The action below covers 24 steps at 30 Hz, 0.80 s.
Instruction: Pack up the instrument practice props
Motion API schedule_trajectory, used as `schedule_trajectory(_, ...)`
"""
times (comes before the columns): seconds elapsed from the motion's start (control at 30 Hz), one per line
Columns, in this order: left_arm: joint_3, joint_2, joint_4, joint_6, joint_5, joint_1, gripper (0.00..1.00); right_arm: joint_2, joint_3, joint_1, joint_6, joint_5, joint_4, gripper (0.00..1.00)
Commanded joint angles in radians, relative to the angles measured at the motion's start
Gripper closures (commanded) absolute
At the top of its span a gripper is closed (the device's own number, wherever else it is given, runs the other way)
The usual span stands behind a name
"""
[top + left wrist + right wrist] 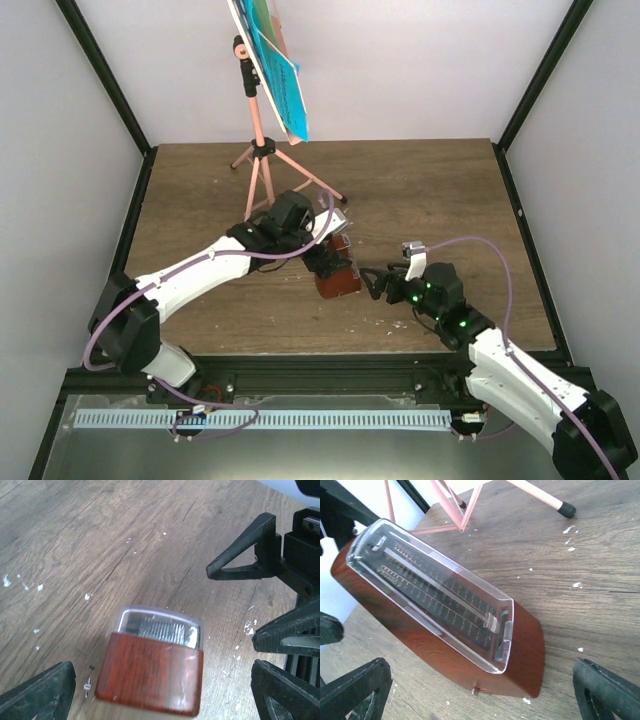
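The reddish-brown metronome (338, 274) with its clear cover stands on the wooden table (430, 200), near the middle. My left gripper (328, 258) hangs open right over it. In the left wrist view the metronome (150, 675) sits between the wide-apart fingers (40, 692), untouched. My right gripper (372, 282) is open just to its right, facing it. In the right wrist view the metronome (440, 615) fills the space ahead of the spread fingers (607, 690). The pink music stand (258, 140) is at the back left and carries blue sheet-music pages (280, 80).
The stand's tripod legs (455, 505) spread on the table just behind the metronome, one black-tipped foot (566, 510) toward the right. Black frame posts and white walls enclose the table. White flecks dot the wood.
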Motion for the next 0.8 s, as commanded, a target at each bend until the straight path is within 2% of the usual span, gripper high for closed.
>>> schedule_trajectory(0.0, 0.018, 0.016, 0.080, 0.073, 0.096, 0.001, 0.03, -0.036, -0.027, -0.009, 0.000, -0.041, -0.019, 0.00)
schedule_trajectory(0.23, 0.000, 0.033, 0.103, 0.099, 0.135, 0.001, 0.05, -0.074, -0.046, -0.010, 0.010, -0.049, -0.017, 0.00)
schedule_trajectory(0.5, -0.011, 0.046, 0.072, 0.129, 0.152, 0.001, 0.21, -0.099, -0.057, -0.009, 0.017, -0.042, -0.035, 0.00)
schedule_trajectory(0.77, 0.006, 0.097, 0.033, 0.151, 0.154, 0.001, 0.19, -0.112, -0.070, -0.010, 0.022, -0.041, -0.038, 0.00)
